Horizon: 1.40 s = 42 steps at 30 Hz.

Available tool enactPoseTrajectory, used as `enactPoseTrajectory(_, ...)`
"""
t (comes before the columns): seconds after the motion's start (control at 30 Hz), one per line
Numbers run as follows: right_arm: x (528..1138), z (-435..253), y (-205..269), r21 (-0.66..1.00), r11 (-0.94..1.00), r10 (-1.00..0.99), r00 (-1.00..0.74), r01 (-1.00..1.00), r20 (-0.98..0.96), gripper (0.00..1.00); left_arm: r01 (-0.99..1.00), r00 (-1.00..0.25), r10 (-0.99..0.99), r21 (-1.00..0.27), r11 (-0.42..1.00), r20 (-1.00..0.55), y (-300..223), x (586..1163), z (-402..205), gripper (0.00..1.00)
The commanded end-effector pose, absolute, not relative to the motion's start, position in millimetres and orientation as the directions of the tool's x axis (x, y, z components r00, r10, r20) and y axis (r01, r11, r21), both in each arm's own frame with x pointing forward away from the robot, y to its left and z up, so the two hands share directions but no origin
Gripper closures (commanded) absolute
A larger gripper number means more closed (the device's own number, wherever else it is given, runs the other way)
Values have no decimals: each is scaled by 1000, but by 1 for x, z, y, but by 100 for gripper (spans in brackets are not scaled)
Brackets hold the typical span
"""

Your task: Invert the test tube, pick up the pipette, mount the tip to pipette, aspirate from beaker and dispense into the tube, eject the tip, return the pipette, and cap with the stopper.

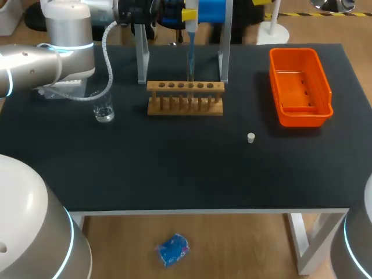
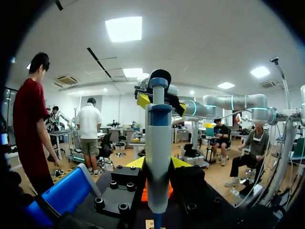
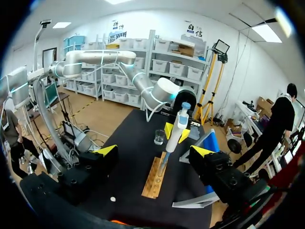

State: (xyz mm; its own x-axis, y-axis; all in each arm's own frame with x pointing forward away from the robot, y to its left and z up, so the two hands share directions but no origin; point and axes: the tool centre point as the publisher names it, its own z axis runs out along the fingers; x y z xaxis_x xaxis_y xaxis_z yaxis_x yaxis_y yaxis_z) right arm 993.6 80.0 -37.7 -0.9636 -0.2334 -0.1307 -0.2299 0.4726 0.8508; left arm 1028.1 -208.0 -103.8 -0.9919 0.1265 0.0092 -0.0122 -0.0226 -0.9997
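My left gripper (image 2: 158, 164) is shut on the grey-and-blue pipette (image 2: 158, 157) and holds it upright at the table's back, over the wooden test tube rack (image 1: 185, 97). In the head view the pipette (image 1: 190, 40) points down, with its thin tip at one of the rack's middle holes. I cannot make out a tube there. The glass beaker (image 1: 104, 110) stands to the left of the rack. The small white stopper (image 1: 250, 138) lies on the black table to the rack's front right. My right gripper (image 3: 155, 151) is open and empty, high over the table's right side, facing the pipette (image 3: 178, 131).
An orange bin (image 1: 299, 87) stands at the back right. Behind the rack stands a grey metal pipette stand (image 1: 140, 58). From the right wrist, the rack (image 3: 155, 179) runs lengthwise ahead of the gripper, with the beaker (image 3: 158, 138) beyond it and the stopper (image 3: 112, 199) nearer.
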Motion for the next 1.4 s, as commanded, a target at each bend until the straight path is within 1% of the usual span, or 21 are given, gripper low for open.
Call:
enactPoseTrajectory(0.03, 992, -37, 79, 849, 475, -231, -964, -230, -131, 0, -13, -992, 126, -1000, -21, 10, -208, 1028, -103, 100)
enactPoseTrajectory(0.13, 991, -39, 81, 852, 477, -221, -968, -214, -119, 0, -13, -992, 126, -1000, -21, 10, -208, 1028, -103, 100)
enactPoseTrajectory(0.3, 984, -49, 79, 840, 519, -137, -986, -157, -100, 0, -13, -992, 126, -1000, -21, 10, -208, 1028, -103, 100)
enactPoseTrajectory(0.47, 978, -73, 81, 830, 549, -58, -995, -102, -84, 0, -13, -992, 126, -1000, -21, 10, -208, 1028, -103, 100)
enactPoseTrajectory(0.73, 979, -122, 95, 796, 591, -53, -991, -133, -126, 0, -13, -992, 126, -1000, -21, 10, -208, 1028, -103, 100)
enactPoseTrajectory(1.07, 990, -169, 103, 788, 589, -72, -982, -182, -173, 0, -13, -992, 126, -1000, -21, 10, -208, 1028, -103, 100)
enactPoseTrajectory(1.4, 996, -206, 112, 791, 602, -19, -992, -113, -127, 0, -13, -992, 126, -1000, -21, 10, -208, 1028, -103, 100)
